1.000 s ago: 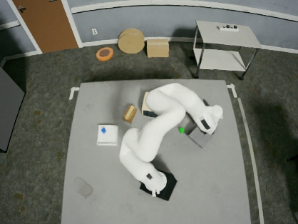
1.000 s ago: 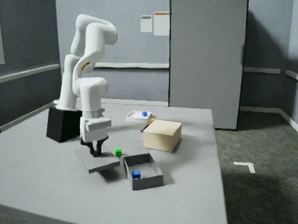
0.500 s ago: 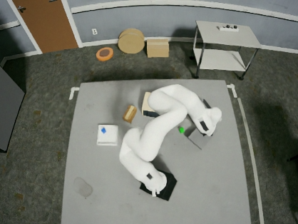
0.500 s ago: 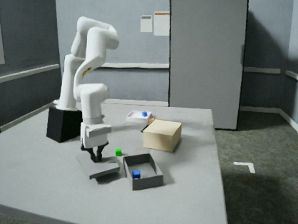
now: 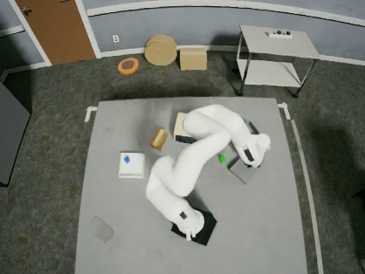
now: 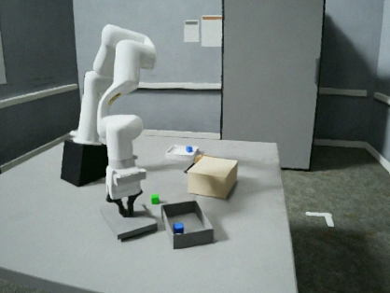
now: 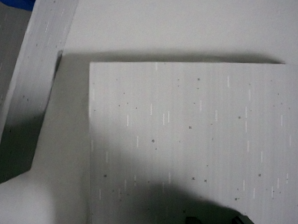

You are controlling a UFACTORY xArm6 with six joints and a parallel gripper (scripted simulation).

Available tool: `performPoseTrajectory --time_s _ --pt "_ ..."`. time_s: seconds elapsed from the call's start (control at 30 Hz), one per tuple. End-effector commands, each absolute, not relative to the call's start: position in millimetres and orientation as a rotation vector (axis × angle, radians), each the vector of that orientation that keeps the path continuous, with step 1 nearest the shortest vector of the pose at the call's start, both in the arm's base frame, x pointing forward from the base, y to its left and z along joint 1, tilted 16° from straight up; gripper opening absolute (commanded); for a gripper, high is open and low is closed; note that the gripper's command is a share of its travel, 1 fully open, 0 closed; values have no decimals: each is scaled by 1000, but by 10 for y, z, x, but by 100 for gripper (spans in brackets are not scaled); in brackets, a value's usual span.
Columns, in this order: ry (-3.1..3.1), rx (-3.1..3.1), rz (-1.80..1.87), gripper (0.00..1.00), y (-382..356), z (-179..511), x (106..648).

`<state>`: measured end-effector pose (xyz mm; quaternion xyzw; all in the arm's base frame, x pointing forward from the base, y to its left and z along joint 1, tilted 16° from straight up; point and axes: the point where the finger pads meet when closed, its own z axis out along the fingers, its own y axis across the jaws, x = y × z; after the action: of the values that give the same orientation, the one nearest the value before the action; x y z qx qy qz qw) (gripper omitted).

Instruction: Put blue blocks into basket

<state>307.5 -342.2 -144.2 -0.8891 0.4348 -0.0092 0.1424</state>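
Blue block (image 6: 178,228) (image 7: 16,4) sits inside the open box (image 5: 254,127) (image 6: 193,240) (image 7: 26,90); the claw (image 6: 127,215) (image 7: 215,220) is closed on the lid (image 5: 244,171) (image 6: 135,227) (image 7: 190,110). Looks like lid-parking: lower, release, then fetch. Mind the box wall just beside; green block (image 5: 223,159) (image 6: 155,199) behind. Far off, another blue (image 5: 127,160) (image 6: 188,149) lies in the basket (image 5: 131,176) (image 6: 174,156).
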Motion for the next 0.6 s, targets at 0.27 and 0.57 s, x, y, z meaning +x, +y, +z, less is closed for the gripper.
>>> performPoseTrajectory --time_s 0.27,0.57 --pt "1256 -2567 -33 0 -3425 -1501 3096" --pt "1256 -2567 -33 0 -3422 -1515 3098"
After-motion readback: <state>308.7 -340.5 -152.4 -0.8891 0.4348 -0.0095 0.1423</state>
